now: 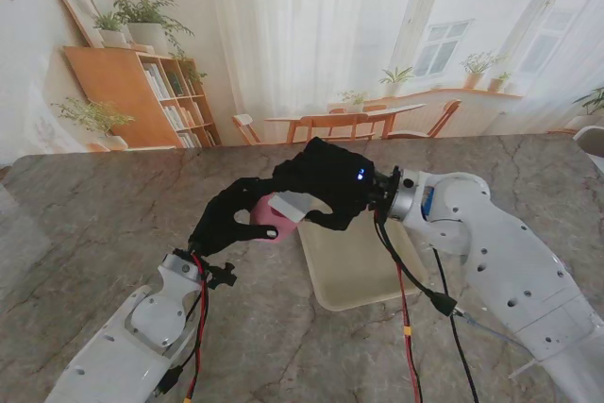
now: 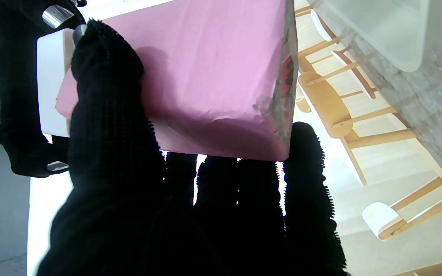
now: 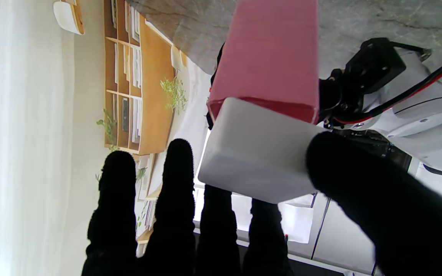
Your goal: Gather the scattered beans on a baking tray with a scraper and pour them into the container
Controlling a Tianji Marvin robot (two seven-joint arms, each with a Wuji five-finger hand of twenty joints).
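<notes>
Tray: the cream baking tray [image 1: 354, 276] lies flat on the marble table [image 1: 94, 224], just right of the view's centre, its far end hidden under the 2 hands; its bare part shows no beans that I can make out.
Container: a pink box [image 1: 267, 217] held off the table at about 10 o'clock from the tray's middle, tilted; in the left wrist view its pink wall [image 2: 213, 76] fills most of the frame.
Left hand: the black-gloved left hand [image 1: 229, 219] is clamped on the container, thumb [image 2: 108, 107] pressed on 1 wall, the other fingers along the opposite edge.
Scraper: a white block-shaped piece [image 1: 297, 206] sits at 3 o'clock from the container and touches its rim; the right wrist view shows its white face [image 3: 255, 161] set against the container's open end [image 3: 271, 57].
Right hand: the black-gloved right hand [image 1: 326, 181] is closed on the scraper, thumb [image 3: 359, 180] on 1 side and at least 2 fingers behind it; 2 more fingers stand free beside it.
Beans: none can be made out in any view.
Background: a printed room backdrop with a bookshelf [image 1: 142, 92] at 11 o'clock and a dining set [image 1: 349, 125] at 12 o'clock.
</notes>
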